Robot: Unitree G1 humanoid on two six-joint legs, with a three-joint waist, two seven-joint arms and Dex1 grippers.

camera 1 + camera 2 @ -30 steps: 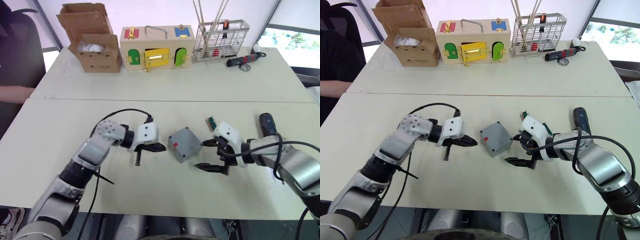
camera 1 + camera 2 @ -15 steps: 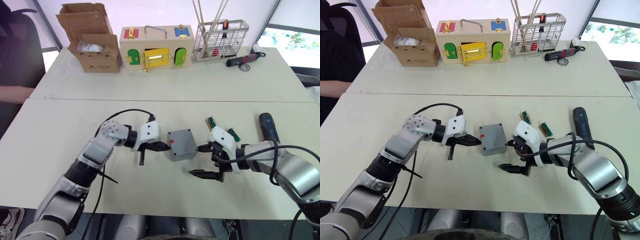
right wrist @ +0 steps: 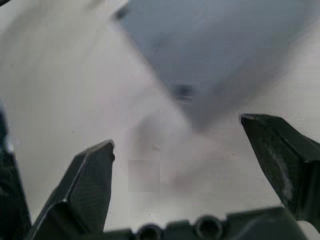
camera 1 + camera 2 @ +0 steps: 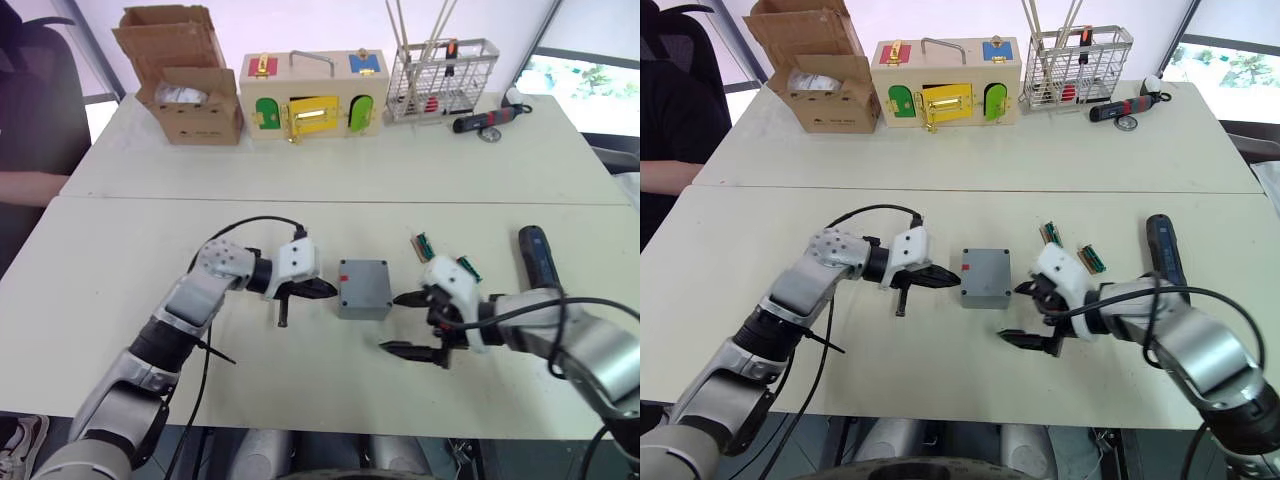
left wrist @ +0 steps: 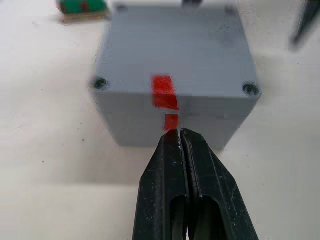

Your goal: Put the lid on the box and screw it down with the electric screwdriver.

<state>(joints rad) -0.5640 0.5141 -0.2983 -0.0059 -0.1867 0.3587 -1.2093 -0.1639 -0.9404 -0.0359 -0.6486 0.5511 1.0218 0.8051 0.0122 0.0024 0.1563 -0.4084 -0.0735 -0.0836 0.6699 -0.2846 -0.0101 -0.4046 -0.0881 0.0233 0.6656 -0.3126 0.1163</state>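
Robotics lab or test workshop: two plain white tables [image 4: 330, 170] pushed together, carrying a cardboard box [image 4: 185, 75], a wooden latch box [image 4: 315, 95], a wire rack [image 4: 442, 78] and hand tools [image 4: 487, 119].

No readable text anywhere; the box [image 5: 172, 75] bears just a plain red mark [image 5: 165, 92].
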